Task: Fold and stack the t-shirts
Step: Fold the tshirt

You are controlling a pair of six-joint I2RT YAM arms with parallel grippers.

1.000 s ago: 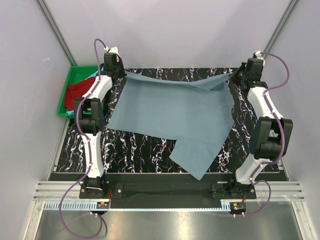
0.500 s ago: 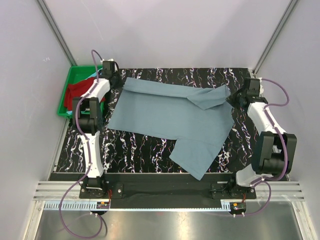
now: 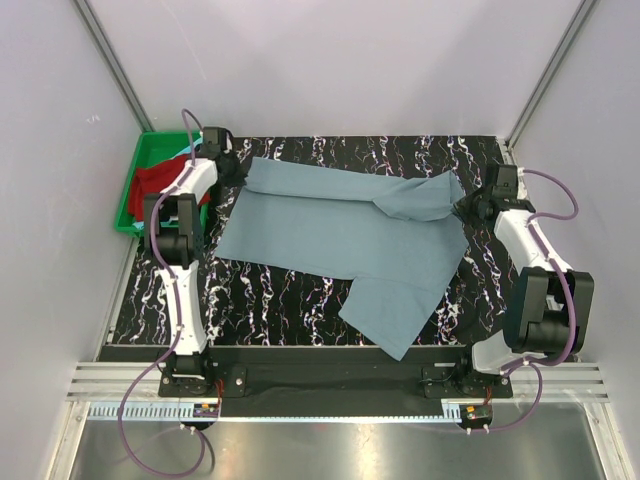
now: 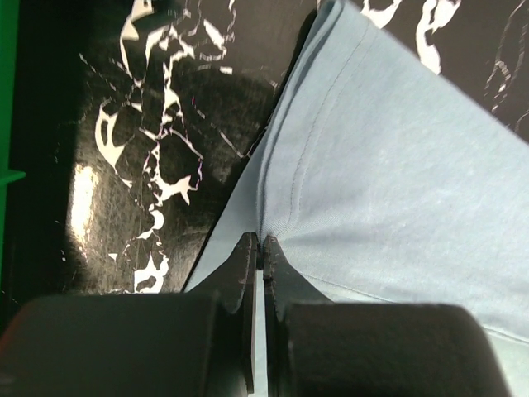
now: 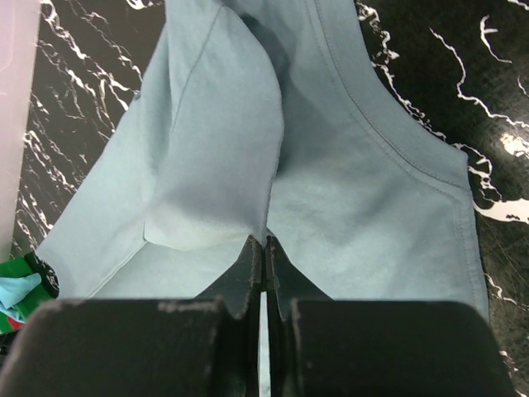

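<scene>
The large grey-blue t-shirt (image 3: 340, 225) lies spread on the black marbled table, with one part hanging toward the near edge. My left gripper (image 3: 238, 170) is shut on its far left corner; the pinched cloth (image 4: 347, 165) shows in the left wrist view between the jaws (image 4: 262, 248). My right gripper (image 3: 468, 205) is shut on its far right corner, where the cloth (image 5: 331, 165) is bunched into a fold. The red t-shirt (image 3: 155, 180) and a bit of the light turquoise one (image 3: 178, 156) lie in the green tray.
The green tray (image 3: 140, 160) stands at the table's far left, beside the left arm. The table (image 3: 300, 300) ends at walls behind and on both sides. Bare tabletop shows in front of the shirt on the near left.
Both grippers have come down and toward me with the shirt's far edge, laying it on the table. The right-hand corner now lies folded over.
</scene>
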